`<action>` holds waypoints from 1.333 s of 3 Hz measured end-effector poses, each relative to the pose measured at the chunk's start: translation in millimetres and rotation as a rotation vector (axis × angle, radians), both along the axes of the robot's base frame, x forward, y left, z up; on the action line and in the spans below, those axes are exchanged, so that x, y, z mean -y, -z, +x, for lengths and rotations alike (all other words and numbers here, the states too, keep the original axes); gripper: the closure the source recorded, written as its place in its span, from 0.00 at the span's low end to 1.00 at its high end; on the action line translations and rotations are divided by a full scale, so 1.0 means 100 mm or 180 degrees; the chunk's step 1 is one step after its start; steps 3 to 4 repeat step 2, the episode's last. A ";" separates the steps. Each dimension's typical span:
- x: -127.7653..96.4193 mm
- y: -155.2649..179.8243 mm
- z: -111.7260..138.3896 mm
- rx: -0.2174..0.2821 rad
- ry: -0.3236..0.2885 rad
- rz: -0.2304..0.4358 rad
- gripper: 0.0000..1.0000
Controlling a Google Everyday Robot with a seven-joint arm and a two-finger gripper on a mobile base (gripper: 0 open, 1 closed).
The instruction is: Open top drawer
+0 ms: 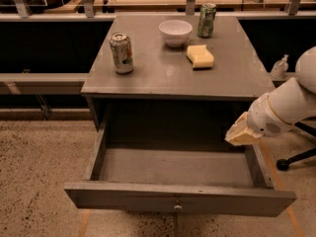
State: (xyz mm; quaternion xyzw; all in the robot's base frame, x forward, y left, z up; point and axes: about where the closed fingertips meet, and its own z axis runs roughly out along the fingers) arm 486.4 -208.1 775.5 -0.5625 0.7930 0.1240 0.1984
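Your top drawer (177, 169) is pulled well out, in the lower centre of the frame. Its flat grey tray is exposed and its front panel runs across the bottom. The small round knob (177, 208) is at the middle of that panel, close to the bottom edge of the frame.

The gripper (243, 131) is at centre right, on the end of the white arm (289, 105) that comes in from the right edge. It hangs over the back right corner of the drawer, just above the rear end of the right side wall and below the overhanging table (168, 78) top. It's well apart from the knob, which is down and left of it. I can't tell whether it touches the side wall. It's clenched, and only a tan tip shows. There's nothing visibly in its grasp.

On the tabletop, in the upper half of the frame:
- A silver can (121, 53) stands upright at the left.
- A white bowl (175, 32) is at the back centre.
- A green can (207, 19) stands upright just right of the bowl.
- A yellow sponge (200, 56) lies in front of the green can, near the bowl.

A small clear bottle (280, 67) is past the table's right edge. A chair base (291, 161) is on the speckled floor (39, 172) at the right.
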 end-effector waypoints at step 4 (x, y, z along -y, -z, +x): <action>0.26 -1.13 0.23 0.0776 0.0269 0.0634 1.00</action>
